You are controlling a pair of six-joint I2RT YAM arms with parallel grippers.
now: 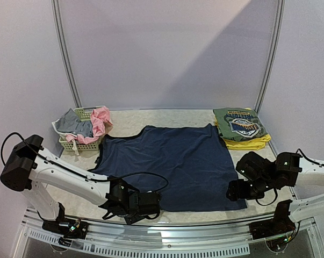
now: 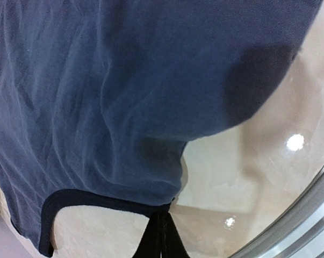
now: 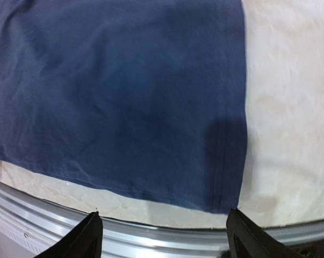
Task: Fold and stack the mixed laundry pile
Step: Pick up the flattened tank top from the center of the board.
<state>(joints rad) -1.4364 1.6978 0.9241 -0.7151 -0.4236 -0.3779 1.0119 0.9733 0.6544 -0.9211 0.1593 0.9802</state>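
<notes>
The long navy dress (image 1: 172,161) lies spread flat across the middle of the table. At its near left corner my left gripper (image 1: 152,206) is shut on the dress; in the left wrist view the black fingers (image 2: 163,239) pinch the dark trimmed edge of the blue cloth (image 2: 97,97). My right gripper (image 1: 233,191) hovers at the near right corner, open. Seen from the right wrist, its fingertips (image 3: 89,236) stand wide apart with nothing between them, and the hemmed corner of the dress (image 3: 223,188) lies just ahead. Grey (image 1: 73,123) and pink (image 1: 101,121) pieces sit in the basket.
The pale-green lattice basket (image 1: 85,112) stands at the back left. At the back right a folded green printed tee (image 1: 239,123) rests on a yellow piece (image 1: 247,143). The table's metal front rail (image 3: 151,239) runs just below both grippers.
</notes>
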